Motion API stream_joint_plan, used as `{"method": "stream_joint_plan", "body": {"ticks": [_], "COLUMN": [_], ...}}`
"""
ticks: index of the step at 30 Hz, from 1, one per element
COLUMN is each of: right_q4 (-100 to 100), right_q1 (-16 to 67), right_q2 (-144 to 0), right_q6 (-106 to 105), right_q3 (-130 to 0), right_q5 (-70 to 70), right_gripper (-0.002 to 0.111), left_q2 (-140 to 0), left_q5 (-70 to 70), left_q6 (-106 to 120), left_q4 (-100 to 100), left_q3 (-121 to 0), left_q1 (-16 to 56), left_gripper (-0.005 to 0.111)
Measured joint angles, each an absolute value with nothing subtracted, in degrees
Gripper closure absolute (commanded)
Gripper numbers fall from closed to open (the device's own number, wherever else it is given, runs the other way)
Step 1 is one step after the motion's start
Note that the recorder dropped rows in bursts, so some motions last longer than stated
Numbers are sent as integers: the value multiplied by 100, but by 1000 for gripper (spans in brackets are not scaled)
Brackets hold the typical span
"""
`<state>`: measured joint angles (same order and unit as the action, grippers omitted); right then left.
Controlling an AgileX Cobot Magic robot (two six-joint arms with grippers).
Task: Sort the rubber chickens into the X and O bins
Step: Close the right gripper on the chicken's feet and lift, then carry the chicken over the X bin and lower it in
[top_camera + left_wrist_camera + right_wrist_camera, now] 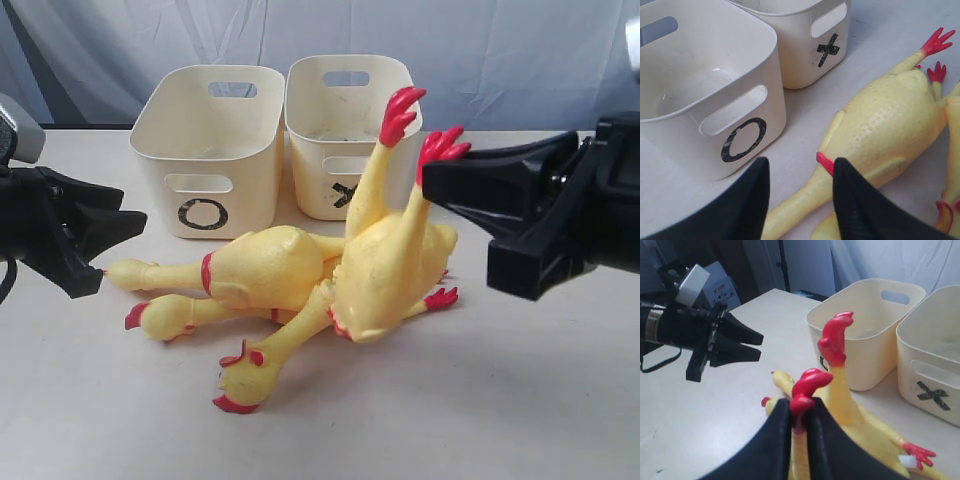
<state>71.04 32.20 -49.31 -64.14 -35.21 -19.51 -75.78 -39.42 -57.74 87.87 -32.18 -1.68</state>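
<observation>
Off-white counter point(450, 420), grey drape point(480, 40) behind; right hand point(799, 406) pinches a rubber chicken point(385, 272) by the leg; left hand point(800, 162) spread, O bin point(690, 130) just ahead.

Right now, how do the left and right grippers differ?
The left gripper is open and empty; the right gripper is shut on the red foot of a rubber chicken. The left gripper sits low beside the lying chickens; the right gripper is higher, holding its chicken feet-up. Both are black.

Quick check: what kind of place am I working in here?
Likely a robot lab test bench, not a home: a plain table against a draped sheet, marked O bin and X bin, and rubber chickens as props.
</observation>
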Motion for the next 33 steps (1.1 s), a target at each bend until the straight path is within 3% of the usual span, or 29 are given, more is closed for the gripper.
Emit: {"method": "stream_joint_plan", "body": {"ticks": [9, 18, 25, 33], "right_q4": [7277, 7281, 6499, 5135], "right_q1": [3220, 3220, 3220, 3220], "right_q2": [-4931, -4962, -5459, -6462], "right_q6": [-6414, -6455, -6392, -5910], "right_q3": [-4090, -4268, -4288, -4729], "right_q5": [-1759, -49, 1217, 1687], "right_gripper": [109, 109, 109, 109], "left_q2": [-7578, -7578, -7578, -7578], "left_q5": [-3942, -3942, -3942, -3942], "left_q6": [-5774, -5774, -5774, -5774], "left_q4": [8787, 8787, 8787, 8787], "left_q3": [-3218, -3218, -3218, -3218], "left_q1": [-168, -168, -168, -168], "left_gripper": [67, 67, 67, 67]}}
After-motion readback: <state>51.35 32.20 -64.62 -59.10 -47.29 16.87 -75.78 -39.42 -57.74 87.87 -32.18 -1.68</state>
